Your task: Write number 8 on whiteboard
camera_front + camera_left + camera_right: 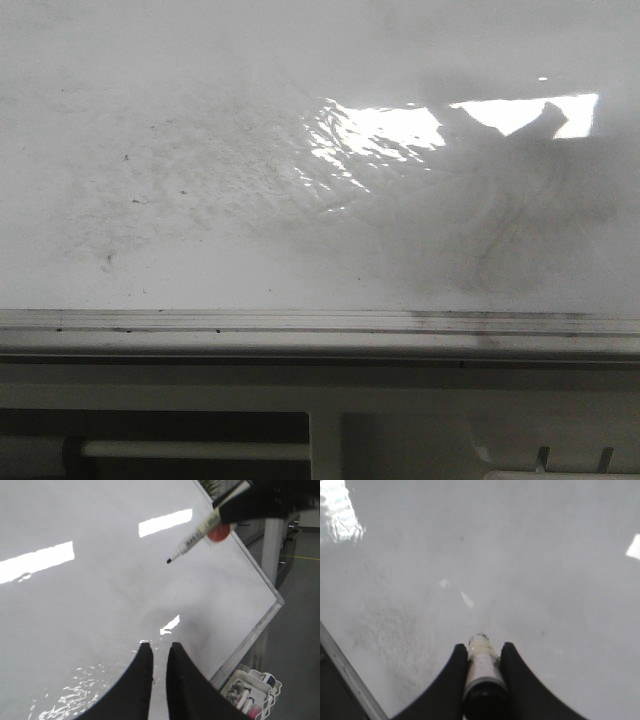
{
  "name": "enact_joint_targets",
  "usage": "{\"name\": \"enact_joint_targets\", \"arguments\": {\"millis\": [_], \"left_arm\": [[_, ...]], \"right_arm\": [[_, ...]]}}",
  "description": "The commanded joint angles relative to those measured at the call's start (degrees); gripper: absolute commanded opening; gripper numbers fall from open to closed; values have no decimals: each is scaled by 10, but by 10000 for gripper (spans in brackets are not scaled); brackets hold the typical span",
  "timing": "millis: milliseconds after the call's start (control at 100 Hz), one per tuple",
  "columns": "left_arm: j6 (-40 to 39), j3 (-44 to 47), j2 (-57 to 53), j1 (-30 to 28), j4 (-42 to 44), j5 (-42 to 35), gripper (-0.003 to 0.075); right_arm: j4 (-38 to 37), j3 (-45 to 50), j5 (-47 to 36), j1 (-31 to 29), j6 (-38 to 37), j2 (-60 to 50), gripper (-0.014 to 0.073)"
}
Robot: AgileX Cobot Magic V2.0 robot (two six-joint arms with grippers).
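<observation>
The whiteboard (pixel 200 150) is glossy white with grey smudges and a glare patch (pixel 380 135). No black line of the number 8 shows on it in any view. My right gripper (pixel 482 647) is shut on a white marker pen (pixel 481 662) and points it at the board (pixel 520 555). In the left wrist view the same gripper (pixel 240 507) holds the marker (pixel 195 537) with its dark tip (pixel 169 560) near the board (pixel 90 605); I cannot tell whether it touches. My left gripper (pixel 159 647) hangs over the board, jaws nearly together and empty.
A silver edge rail (pixel 300 322) runs along the board's near side, and shows in the left wrist view (pixel 260 625) and the right wrist view (pixel 345 672). A white tray (pixel 252 690) with spare markers sits beyond the rail. A red round magnet (pixel 220 532) is behind the marker.
</observation>
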State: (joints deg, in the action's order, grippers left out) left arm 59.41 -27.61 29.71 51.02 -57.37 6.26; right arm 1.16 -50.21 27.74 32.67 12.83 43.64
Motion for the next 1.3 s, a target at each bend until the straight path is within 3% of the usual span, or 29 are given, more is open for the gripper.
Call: {"name": "enact_joint_targets", "arguments": {"millis": [0, 330, 690, 950, 1290], "left_arm": [[-9, -1, -1, 1, -26, -54, -20], [-9, 5, -1, 1, -32, -55, -20], [-9, 5, -1, 1, -32, -55, -20], [-9, 5, -1, 1, -32, -55, -20], [-9, 15, -1, 1, -32, -55, -20]], "right_arm": [[-25, 39, -93, -2, -3, -1, -41], [-96, 101, -221, -2, -3, 15, -41], [-109, 101, -223, -2, -3, 85, -41], [-96, 101, -146, -2, -3, 107, -42], [-100, 101, -33, -2, -4, 34, -42]]}}
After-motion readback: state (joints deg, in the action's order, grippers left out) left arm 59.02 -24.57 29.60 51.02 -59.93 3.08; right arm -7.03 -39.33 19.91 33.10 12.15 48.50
